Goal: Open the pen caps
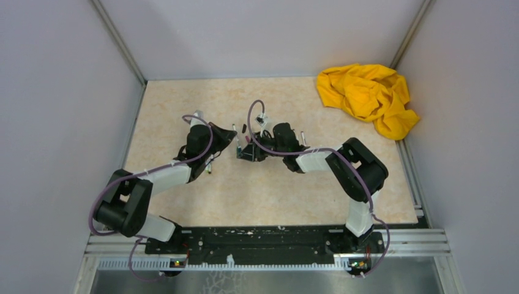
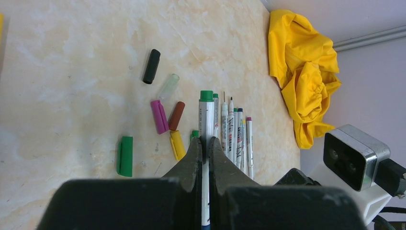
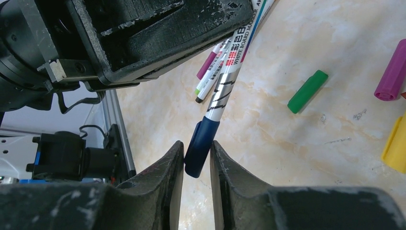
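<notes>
My left gripper (image 2: 206, 140) is shut on a white pen barrel (image 2: 206, 115) with a green far end, held above the table. My right gripper (image 3: 197, 143) faces it, and its fingertips are closing on the dark blue cap (image 3: 200, 146) on the near end of that barrel (image 3: 225, 91). Loose caps lie on the table: black (image 2: 151, 66), clear (image 2: 168, 86), purple (image 2: 159, 116), brown-red (image 2: 176, 115), yellow (image 2: 177, 144) and green (image 2: 125, 156). From above, both grippers (image 1: 229, 142) (image 1: 246, 150) meet at mid-table.
A row of several thin pens (image 2: 237, 134) lies right of the held pen. A crumpled yellow cloth (image 1: 367, 95) sits in the far right corner. Grey walls enclose the table on three sides. The left gripper's body (image 3: 143, 38) fills the right wrist view's upper left.
</notes>
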You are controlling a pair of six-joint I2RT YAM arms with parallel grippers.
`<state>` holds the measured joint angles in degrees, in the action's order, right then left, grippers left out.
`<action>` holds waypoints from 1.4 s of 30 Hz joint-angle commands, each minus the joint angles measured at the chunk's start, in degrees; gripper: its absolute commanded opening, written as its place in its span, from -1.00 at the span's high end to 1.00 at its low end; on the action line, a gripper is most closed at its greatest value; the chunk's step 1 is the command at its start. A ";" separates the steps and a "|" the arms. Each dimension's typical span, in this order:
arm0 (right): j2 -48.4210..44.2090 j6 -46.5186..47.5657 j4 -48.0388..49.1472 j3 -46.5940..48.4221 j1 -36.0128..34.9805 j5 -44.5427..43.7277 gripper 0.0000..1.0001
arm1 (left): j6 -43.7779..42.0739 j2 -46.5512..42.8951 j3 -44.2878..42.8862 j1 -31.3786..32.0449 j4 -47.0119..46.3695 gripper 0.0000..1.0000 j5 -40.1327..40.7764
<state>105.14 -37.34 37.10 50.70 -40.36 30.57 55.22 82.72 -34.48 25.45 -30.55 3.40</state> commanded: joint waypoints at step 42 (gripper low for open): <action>-1.16 2.84 -2.61 1.60 1.13 1.77 1.00 | -7.58 4.77 -5.51 -1.01 1.42 1.00 -3.93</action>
<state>105.65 -37.06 36.36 50.72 -40.07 33.01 50.11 86.24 -36.95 25.34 -28.69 -2.22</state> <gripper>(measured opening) 0.151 0.188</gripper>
